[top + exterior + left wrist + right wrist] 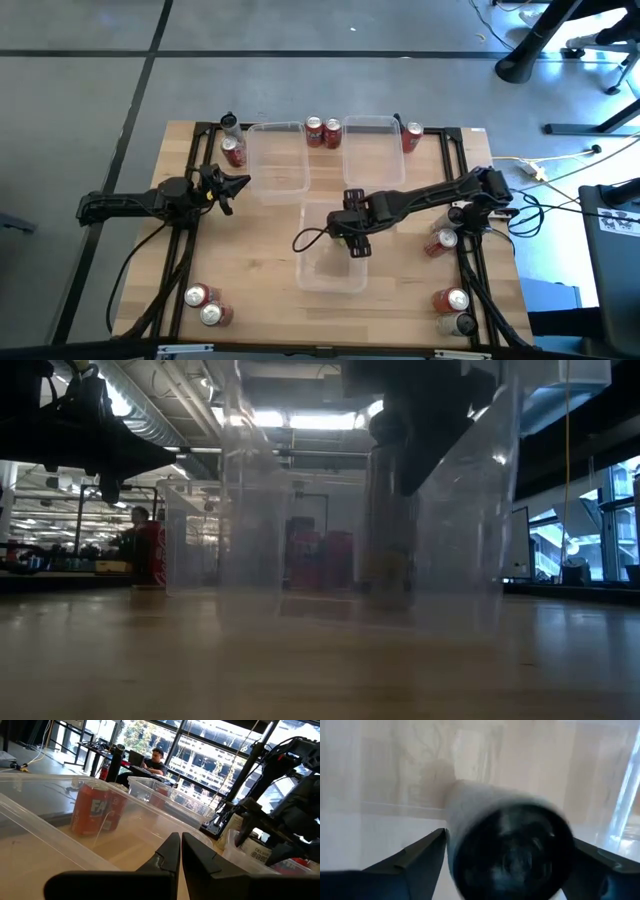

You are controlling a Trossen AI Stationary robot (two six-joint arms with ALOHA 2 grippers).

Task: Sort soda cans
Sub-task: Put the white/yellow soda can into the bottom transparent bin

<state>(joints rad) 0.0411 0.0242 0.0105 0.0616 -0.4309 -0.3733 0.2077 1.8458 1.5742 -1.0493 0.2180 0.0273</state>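
Note:
A dark soda can stands upright inside the near clear bin, seen through its wall in the low view. My right gripper points steeply down over that bin, its fingers wide apart on either side of the can's upper end. My left gripper waits shut and level at the table's left, beside the far left bin. Red soda cans stand along the far edge. My right gripper comes from above with one finger on each side of the dark can's top end. Whether the fingers touch the can's wall I cannot tell, since the can's own top fills the view there. The can stays upright below them.
A second clear bin sits at the far right. More cans stand near left, near right and by the right arm; a dark can stands at the far left. A black frame borders the table.

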